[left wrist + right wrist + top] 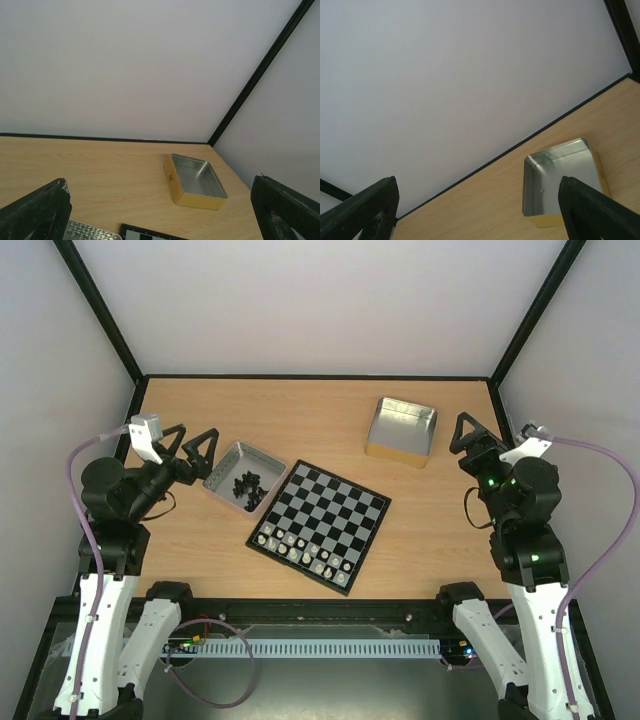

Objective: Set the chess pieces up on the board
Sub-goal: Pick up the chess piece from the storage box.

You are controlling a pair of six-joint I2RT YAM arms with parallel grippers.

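Open left claw point(198, 445) by tray point(225, 464) of black pieces point(247, 487); open right claw point(470, 435) well apart; best pinching one upright.

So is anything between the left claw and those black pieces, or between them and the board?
Nothing visible. The open left claw hangs beside the tray, the black pieces lie uncovered inside, and the board's far rows are bare.

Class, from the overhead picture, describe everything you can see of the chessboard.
The chessboard is a small square board with black and light-grey checks and a thin black rim. It lies flat on the wooden table, turned at an angle to its edges. Pale pieces stand in two rows along its near-left side; the other squares are bare.
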